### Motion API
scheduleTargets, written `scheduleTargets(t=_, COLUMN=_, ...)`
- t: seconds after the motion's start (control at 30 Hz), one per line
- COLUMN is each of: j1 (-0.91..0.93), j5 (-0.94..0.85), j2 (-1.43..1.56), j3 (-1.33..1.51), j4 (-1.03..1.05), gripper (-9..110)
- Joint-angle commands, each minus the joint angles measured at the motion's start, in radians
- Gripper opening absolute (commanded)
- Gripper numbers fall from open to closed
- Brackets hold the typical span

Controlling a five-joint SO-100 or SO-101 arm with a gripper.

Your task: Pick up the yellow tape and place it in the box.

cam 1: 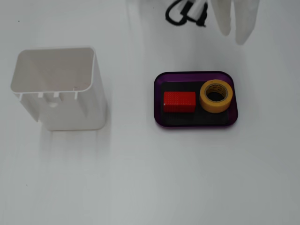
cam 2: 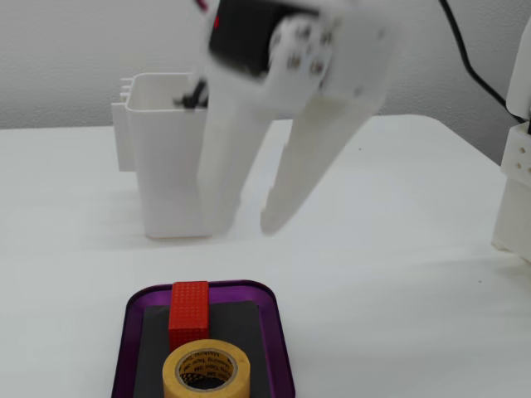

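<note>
The yellow tape (cam 1: pixel 216 95) lies flat inside the purple box (cam 1: pixel 161 79), on its black floor, beside a red block (cam 1: pixel 179 101). In the other fixed view the tape (cam 2: pixel 206 371) is at the front of the box (cam 2: pixel 278 332), with the red block (cam 2: pixel 189 311) just behind it. My white gripper (cam 2: pixel 246 228) hangs in the air above the table, behind the box. Its two fingers are spread apart and hold nothing. In the view from above the gripper (cam 1: pixel 234 37) is at the top edge, clear of the box.
A tall white plastic container (cam 1: pixel 61 89) stands to the left of the box, and behind it in the other fixed view (cam 2: pixel 166 166). A black cable (cam 1: pixel 183 14) lies at the top edge. A white stand (cam 2: pixel 514 166) is at the right.
</note>
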Motion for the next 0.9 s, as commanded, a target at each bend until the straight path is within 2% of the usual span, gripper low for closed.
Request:
scheduleTargets(t=0.0, j1=0.009, j5=0.035, j2=0.222, j3=-0.072, j4=0.06, gripper=8)
scheduleTargets(t=0.2, j1=0.078, j5=0.081, j2=0.468, j3=0.256, j4=0.078, gripper=8)
scheduleTargets(t=0.47, j1=0.287, j5=0.081, j2=0.742, j3=0.879, j4=-0.219, gripper=8)
scheduleTargets(t=0.63, j1=0.376, j5=0.084, j2=0.927, j3=1.17, j4=-0.414, gripper=8)
scheduleTargets(t=0.87, j1=0.385, j5=0.086, j2=1.175, j3=1.427, j4=-0.46, gripper=8)
